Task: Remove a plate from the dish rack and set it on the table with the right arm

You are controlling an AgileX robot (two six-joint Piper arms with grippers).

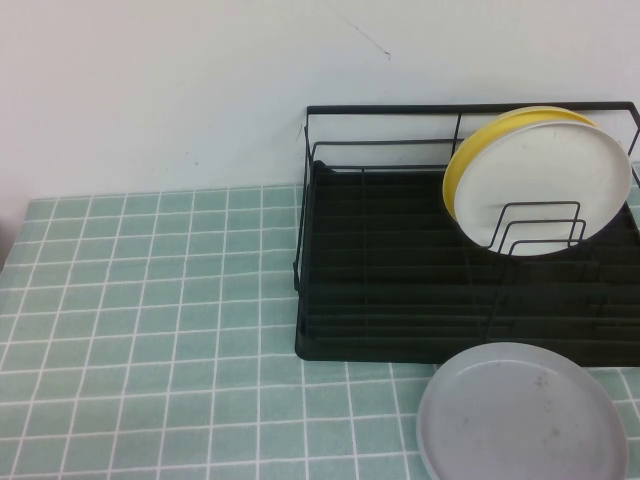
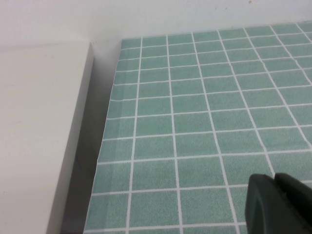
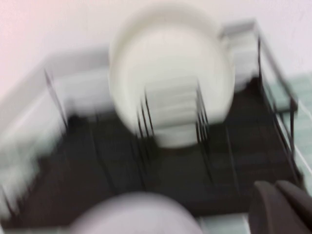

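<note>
well, the plate (image 1: 545, 178) stands on edge at three o'clock, propped in the dish rack (image 1: 400, 250) dividers. left gripper (image 2: 275, 202) and right gripper (image 3: 278, 204) hover nearby, fingers pressed together, empty.

High view and right wrist share the dish rack (image 1: 470, 260).

Three plates (image 1: 545, 180) (one white), one rack (image 1: 400, 290)

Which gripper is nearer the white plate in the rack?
Right. The right gripper faces the plate in the dish rack; the left gripper sees only bare table.
</note>
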